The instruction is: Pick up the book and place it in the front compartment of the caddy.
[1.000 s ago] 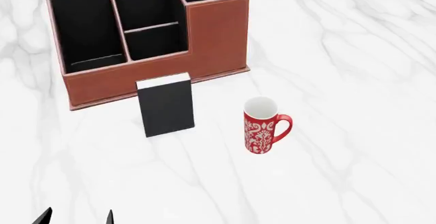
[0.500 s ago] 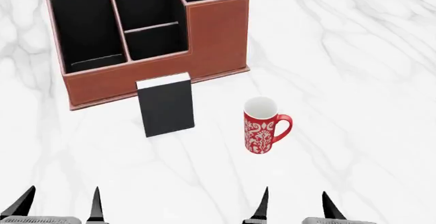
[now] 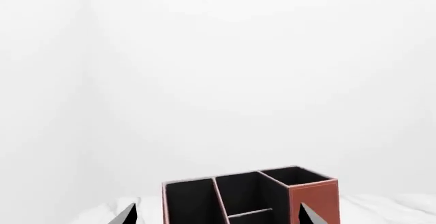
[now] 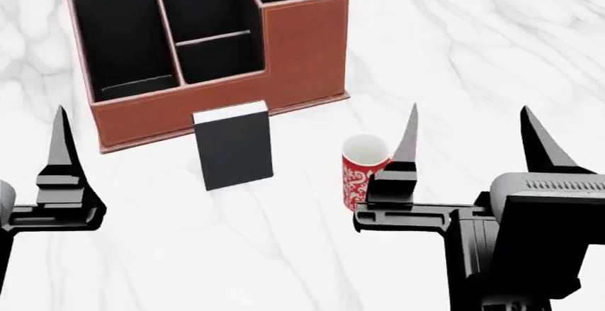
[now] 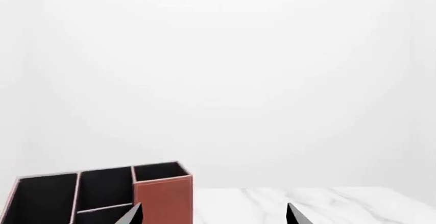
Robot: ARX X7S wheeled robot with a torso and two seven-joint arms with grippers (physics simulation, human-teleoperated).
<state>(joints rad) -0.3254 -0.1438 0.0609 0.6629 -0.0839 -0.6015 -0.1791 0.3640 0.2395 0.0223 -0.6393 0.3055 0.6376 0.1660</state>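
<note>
The black book [image 4: 234, 154] stands upright on the marble table just in front of the red-brown caddy [image 4: 302, 56]. The front compartment [image 4: 219, 59] is the nearer middle cell, in front of the low divider bar. The caddy also shows in the left wrist view [image 3: 315, 201] and in the right wrist view [image 5: 163, 198]. My left gripper [image 3: 216, 216] is open and empty; one fingertip [image 4: 61, 123] shows left of the book, well apart from it. My right gripper [image 4: 470, 141] is open and empty, raised to the right of the book.
A red patterned mug [image 4: 358, 173] stands right of the book, partly hidden behind my right gripper's left finger [image 4: 406, 137]. The white marble table [image 4: 492, 49] extends to the right and front.
Both grippers have risen from the bottom edge of the head view to the level of the book and mug. The right one now covers part of the mug. Book and caddy have not moved.
</note>
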